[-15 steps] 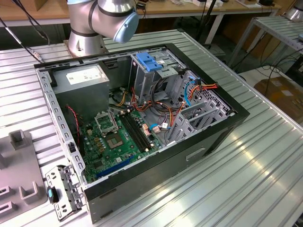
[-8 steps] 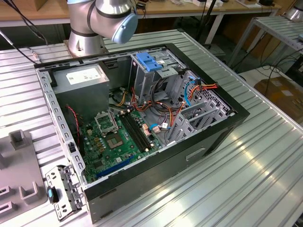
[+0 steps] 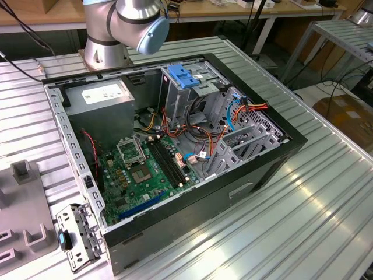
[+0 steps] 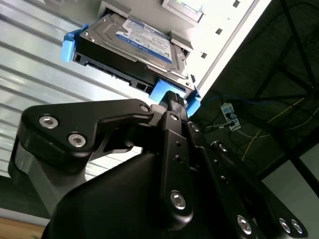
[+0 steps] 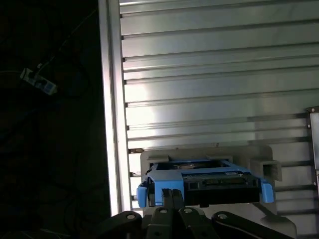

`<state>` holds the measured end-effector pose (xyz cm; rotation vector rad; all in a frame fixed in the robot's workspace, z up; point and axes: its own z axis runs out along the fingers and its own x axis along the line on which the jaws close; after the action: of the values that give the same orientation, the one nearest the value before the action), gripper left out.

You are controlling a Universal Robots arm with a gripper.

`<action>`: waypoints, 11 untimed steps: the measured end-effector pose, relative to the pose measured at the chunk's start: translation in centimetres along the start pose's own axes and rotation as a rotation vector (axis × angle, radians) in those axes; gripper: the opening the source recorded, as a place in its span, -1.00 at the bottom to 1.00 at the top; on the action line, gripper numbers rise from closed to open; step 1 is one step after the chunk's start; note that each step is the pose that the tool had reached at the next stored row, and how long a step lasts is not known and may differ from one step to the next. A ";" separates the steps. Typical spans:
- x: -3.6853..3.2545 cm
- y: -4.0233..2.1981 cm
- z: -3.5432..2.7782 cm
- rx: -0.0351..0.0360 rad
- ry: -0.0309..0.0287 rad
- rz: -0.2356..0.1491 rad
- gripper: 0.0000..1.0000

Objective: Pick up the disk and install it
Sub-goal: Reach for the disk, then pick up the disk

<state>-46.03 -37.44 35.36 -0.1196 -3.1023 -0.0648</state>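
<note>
- The disk (image 4: 144,37) is seen in both wrist views, lying flat in a shallow grey holder (image 5: 264,167) on the ribbed metal table (image 5: 209,74), close to the table's edge.
- In the second wrist view its white and blue label is turned upward, and blue rails (image 4: 67,45) are fitted along its sides.
- In the first wrist view the disk (image 5: 219,184) is seen end on, its dark connector end framed by the blue rails (image 5: 154,179).
- The gripper (image 4: 172,97) is held well above the blue rail on the end of the disk nearest it. In the first wrist view the gripper (image 5: 169,194) overlaps that same blue end.
- The gripper is together; whether it is clamped on the rail cannot be told.
- Beyond the table's edge a dark floor with loose cables (image 4: 259,134) is seen.
- In the exterior view an open computer case (image 3: 262,175) is laid on its side on the table, with the base of the arm (image 3: 125,23) standing just behind it.
- Inside the case a green circuit board (image 3: 140,175), a grey power box (image 3: 102,105), a bundle of coloured wires (image 3: 204,137) and a metal cage topped by a blue bracket (image 3: 182,76) are visible.
- Grey fixtures (image 3: 23,198) are set on the table at the exterior view's left.
</note>
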 end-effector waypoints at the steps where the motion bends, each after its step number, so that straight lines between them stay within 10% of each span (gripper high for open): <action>1: 0.01 0.00 0.01 -0.0001 -0.0001 0.000 -0.79; 11: 0.16 -0.01 0.01 -0.0002 -0.0013 0.000 -0.79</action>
<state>-46.19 -37.44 35.36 -0.1193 -3.1036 -0.0651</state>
